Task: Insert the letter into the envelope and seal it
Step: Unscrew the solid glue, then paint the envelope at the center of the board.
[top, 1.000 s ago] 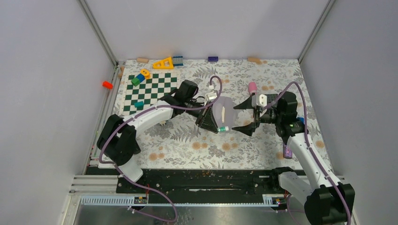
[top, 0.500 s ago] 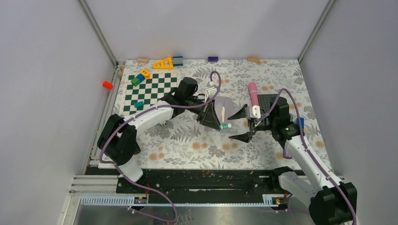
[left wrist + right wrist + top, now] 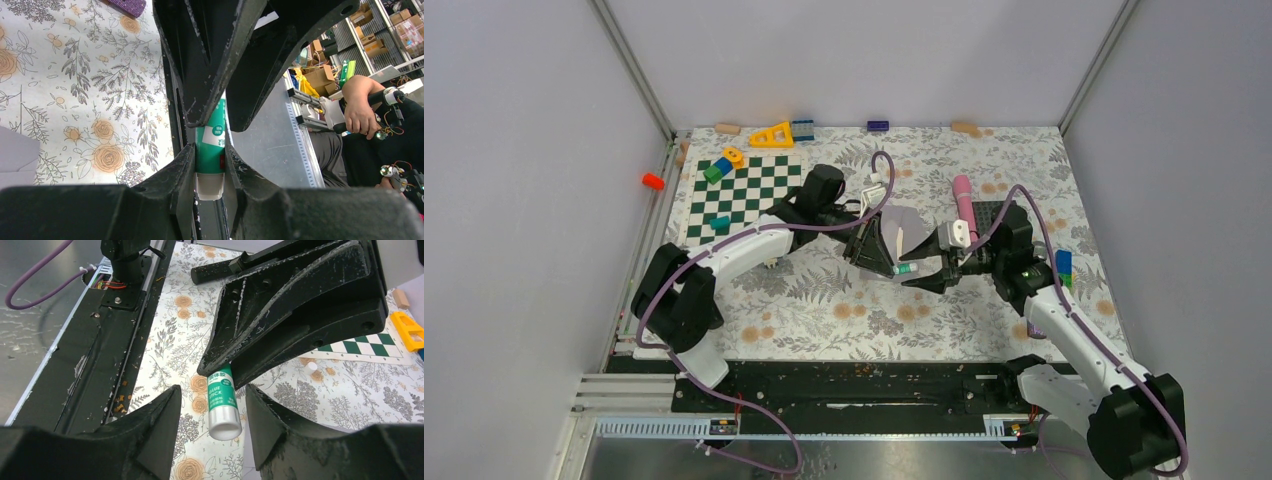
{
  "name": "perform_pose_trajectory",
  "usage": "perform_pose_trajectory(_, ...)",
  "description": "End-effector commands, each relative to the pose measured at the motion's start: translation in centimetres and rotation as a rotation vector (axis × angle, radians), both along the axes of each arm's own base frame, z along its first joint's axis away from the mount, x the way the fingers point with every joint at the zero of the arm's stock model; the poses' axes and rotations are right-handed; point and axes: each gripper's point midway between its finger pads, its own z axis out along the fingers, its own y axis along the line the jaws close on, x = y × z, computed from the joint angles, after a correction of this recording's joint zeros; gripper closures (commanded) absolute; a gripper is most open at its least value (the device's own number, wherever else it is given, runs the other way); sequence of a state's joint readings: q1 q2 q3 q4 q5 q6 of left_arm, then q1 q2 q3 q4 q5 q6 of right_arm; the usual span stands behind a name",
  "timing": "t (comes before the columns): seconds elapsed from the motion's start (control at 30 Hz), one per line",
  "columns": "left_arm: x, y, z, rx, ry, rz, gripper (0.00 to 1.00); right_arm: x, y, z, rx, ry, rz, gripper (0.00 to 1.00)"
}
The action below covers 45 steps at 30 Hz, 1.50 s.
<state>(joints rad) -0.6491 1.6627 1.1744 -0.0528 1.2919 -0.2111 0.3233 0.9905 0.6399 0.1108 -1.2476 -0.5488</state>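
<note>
The pale grey-lavender envelope (image 3: pixel 909 222) lies flat at mid-table with a narrow white strip on it; I cannot make out the letter apart from that. My left gripper (image 3: pixel 892 262) hovers over the envelope's near edge, shut on a green glue stick (image 3: pixel 905 269) with its white end pointing right. In the left wrist view the stick (image 3: pixel 210 145) is pinched between the fingers. My right gripper (image 3: pixel 924 267) is open, its two fingers on either side of the stick's white end (image 3: pixel 223 422) without touching it. A corner of the envelope (image 3: pixel 247 455) shows below.
A pink cylinder (image 3: pixel 962 198) and a dark studded plate (image 3: pixel 990 214) lie behind the right gripper. A green checkerboard (image 3: pixel 739 195) with small blocks is at the far left. More blocks line the back edge. A blue block (image 3: pixel 1064 262) and a purple object (image 3: pixel 1036 326) lie right.
My right gripper has swung left and closed in on the glue stick, so its open fingers now straddle the white end. The left gripper holds the stick nearly still.
</note>
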Motion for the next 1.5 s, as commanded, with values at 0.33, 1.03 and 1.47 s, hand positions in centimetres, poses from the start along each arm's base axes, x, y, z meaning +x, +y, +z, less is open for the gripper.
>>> perform_pose_trajectory(0.33, -0.7, 0.2, 1.4, -0.059, -0.040, -0.046, 1.00, -0.2, 0.6, -0.4, -0.014, -0.011, 0.027, 0.58)
perform_pose_trajectory(1.03, 6.9, 4.1, 1.6, 0.011, -0.245, 0.361, 0.01, 2.2, -3.0, -1.2, -0.330, 0.061, -0.246, 1.00)
perform_pose_trajectory(1.47, 12.7, 4.9, -6.2, 0.167, -0.057, 0.648, 0.49, 11.8, -3.9, -3.1, -0.494, 0.378, -0.629, 1.00)
